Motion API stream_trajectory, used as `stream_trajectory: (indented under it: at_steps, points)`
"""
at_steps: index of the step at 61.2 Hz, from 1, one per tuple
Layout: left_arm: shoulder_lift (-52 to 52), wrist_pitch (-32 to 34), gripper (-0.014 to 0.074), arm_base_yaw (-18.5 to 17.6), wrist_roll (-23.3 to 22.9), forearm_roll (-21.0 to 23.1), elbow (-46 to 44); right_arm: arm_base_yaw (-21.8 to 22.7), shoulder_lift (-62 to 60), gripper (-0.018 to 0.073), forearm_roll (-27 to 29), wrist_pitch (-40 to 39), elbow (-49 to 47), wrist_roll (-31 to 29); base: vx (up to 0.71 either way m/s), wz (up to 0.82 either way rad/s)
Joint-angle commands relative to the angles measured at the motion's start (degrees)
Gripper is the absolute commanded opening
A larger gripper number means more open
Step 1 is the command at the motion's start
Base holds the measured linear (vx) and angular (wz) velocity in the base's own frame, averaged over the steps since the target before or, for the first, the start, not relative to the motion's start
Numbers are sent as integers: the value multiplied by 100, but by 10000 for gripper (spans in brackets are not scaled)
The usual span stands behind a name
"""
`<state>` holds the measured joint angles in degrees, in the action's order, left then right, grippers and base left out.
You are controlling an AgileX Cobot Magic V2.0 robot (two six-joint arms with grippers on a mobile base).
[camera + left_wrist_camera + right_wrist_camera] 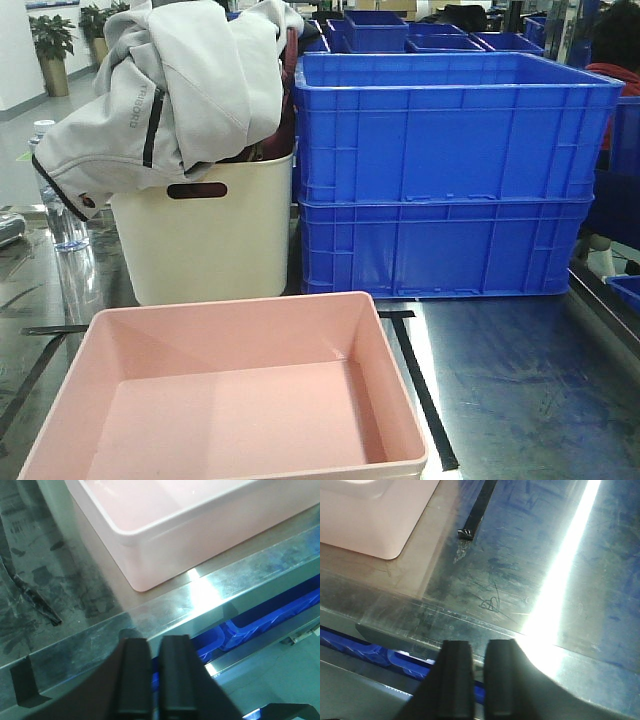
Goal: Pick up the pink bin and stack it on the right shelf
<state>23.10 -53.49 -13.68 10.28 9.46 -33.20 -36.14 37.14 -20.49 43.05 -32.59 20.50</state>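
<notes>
The pink bin [240, 400] sits empty on the shiny steel shelf deck [520, 390], near its front edge. Its near left corner shows in the left wrist view [165, 540] and its near right corner in the right wrist view [375, 515]. My left gripper [154, 645] hangs just off the shelf's front edge, in front of the bin's corner, jaws nearly together and holding nothing. My right gripper [478, 647] hangs at the front edge right of the bin, jaws nearly together and empty. Neither gripper shows in the front view.
Behind the bin stand a cream tub [205, 235] with a grey jacket [170, 90] draped over it and two stacked blue crates [450, 180]. A water bottle [62, 215] stands at the left. Black tape lines [425, 390] mark the deck. Blue bins [260, 620] lie under the shelf.
</notes>
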Motion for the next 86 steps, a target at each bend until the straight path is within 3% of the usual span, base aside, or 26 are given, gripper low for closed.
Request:
stream_trajectory:
  at_steps: [1,12,27,31,38,47,59,75,86]
  points:
    - [46,366,87,-15,-16,93,-135,6,-18,16,-190,-266,-155,-53,0,0]
    - [46,366,19,-15,-16,93,-135,6,-18,-15,-190,-266,-155,-53,0,0]
    - [-34,407,11,-15,-2,84,-101,6,-18,-13,-190,-291,-155,-53,0,0]
    - [-199,526,11,124,25,-102,-26,6,-18,-13,-190,-310,-155,-53,0,0]
    - [-664,1301,11,433,33,-206,365,6,-18,-12,-195,-310,-155,-53,0,0]
    - [-1319,2787,3,855,28,-200,1311,6,-18,-12,-195,-310,-155,-53,0,0]
    - [-1996,4513,3,1160,28,-200,2578,6,-18,-12,-195,-310,-155,-53,0,0]
    - [-2476,5391,3,1345,13,-200,3575,6,-18,-12,-195,-310,-155,-53,0,0]
    - [-2470,5349,3,1360,9,-205,3565,6,-18,-11,-195,-310,-155,-53,0,0]
